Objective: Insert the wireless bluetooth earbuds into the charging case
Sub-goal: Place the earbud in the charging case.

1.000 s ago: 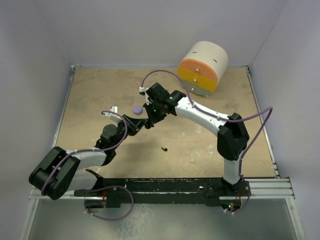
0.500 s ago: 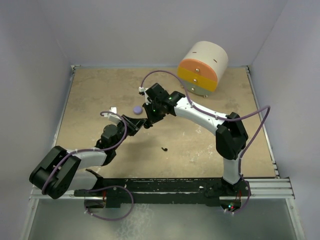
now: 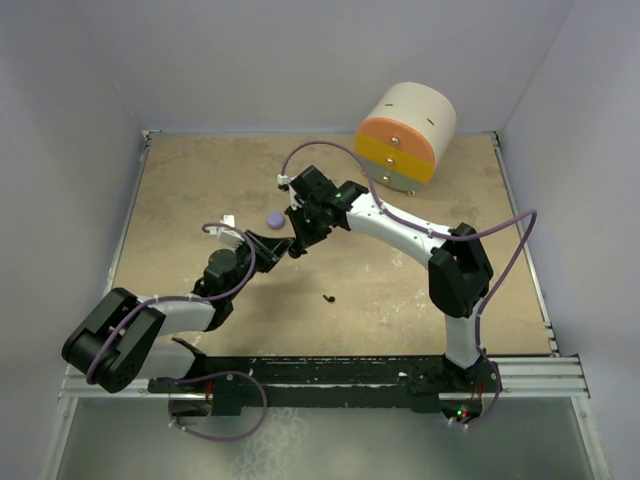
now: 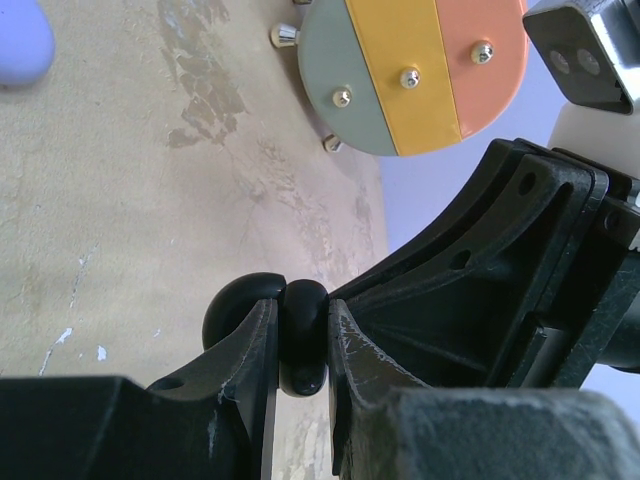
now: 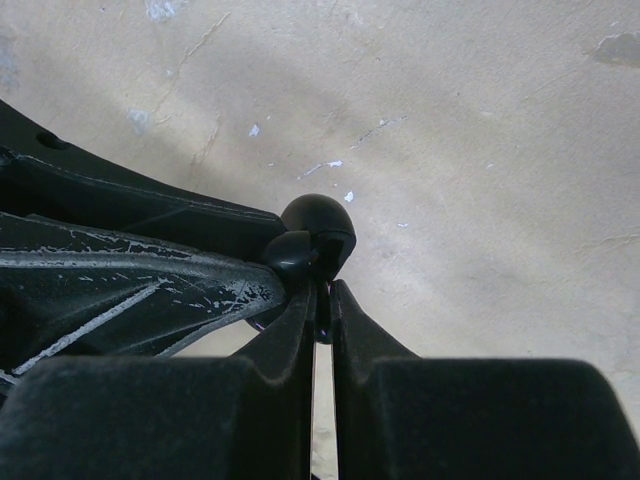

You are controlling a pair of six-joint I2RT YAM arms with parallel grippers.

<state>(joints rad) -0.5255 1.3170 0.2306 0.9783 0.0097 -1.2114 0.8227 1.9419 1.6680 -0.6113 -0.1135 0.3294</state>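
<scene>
**Black case clamped left of centre, one earbud loose on the table**

Left of centre, the black charging case (image 4: 303,310) is pinched between the fingers of the left gripper (image 3: 277,246). A lavender puck (image 3: 274,219) is seen just behind, lying apart on the table (image 3: 200,180). The right gripper (image 5: 322,295) is pressed together with its tips right at the case; whether anything is pinched there cannot be told. A black earbud (image 3: 328,297) lies nearer and to the right, apart from both grippers. A striped drum (image 3: 405,132) is set far right.
</scene>
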